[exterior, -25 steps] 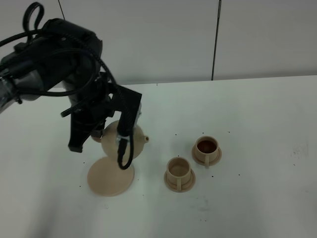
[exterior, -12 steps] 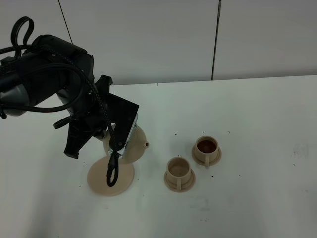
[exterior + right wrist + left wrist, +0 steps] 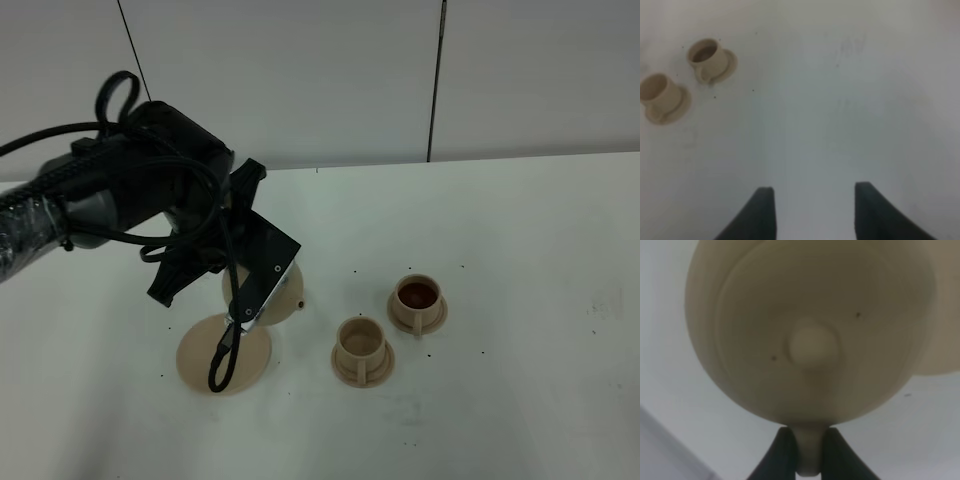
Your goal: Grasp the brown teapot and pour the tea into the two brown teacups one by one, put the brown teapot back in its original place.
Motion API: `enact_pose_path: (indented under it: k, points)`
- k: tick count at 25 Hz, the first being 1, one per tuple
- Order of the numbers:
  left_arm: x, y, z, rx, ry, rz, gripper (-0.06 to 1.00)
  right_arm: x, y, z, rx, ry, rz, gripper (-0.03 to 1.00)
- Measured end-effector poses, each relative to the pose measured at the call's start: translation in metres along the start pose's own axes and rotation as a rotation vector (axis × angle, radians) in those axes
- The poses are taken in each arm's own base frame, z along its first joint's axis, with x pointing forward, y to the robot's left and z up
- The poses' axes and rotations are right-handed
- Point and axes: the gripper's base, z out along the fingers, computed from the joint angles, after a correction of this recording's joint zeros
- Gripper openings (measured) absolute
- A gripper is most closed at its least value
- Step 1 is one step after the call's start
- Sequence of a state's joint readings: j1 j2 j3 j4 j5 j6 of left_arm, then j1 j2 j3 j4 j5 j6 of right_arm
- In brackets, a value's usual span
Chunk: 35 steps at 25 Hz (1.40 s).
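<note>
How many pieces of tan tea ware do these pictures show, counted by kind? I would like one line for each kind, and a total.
Teapot: 1
Teacups: 2
Small saucers under the cups: 2
Large flat saucer: 1
Total: 6

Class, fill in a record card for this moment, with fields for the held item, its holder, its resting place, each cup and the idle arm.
held item: brown teapot, lid on, gripped by its handle
holder: left gripper, jaws shut on the teapot's handle
resting place: large saucer disc, flat, teapot at its far edge; contact cannot be told
cup 1: far teacup, upright, dark tea inside
cup 2: near teacup, upright, pale inside, no dark tea visible
idle arm: right gripper, jaws open, empty
</note>
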<state>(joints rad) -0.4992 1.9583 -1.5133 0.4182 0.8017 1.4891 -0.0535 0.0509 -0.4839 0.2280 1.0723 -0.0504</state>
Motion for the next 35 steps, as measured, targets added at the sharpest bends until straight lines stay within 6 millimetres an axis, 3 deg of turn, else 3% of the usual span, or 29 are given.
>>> enact_pose_path:
  k: [18, 35]
  points:
    - [-0.03, 0.019, 0.004, -0.149, 0.0, 0.227, 0.17, 0.0, 0.0, 0.0, -0.003, 0.0, 0.002, 0.36]
    - [-0.031, 0.024, 0.005, -0.196, 0.033, 0.27, 0.17, 0.0, 0.0, 0.0, -0.004, 0.0, 0.002, 0.36]
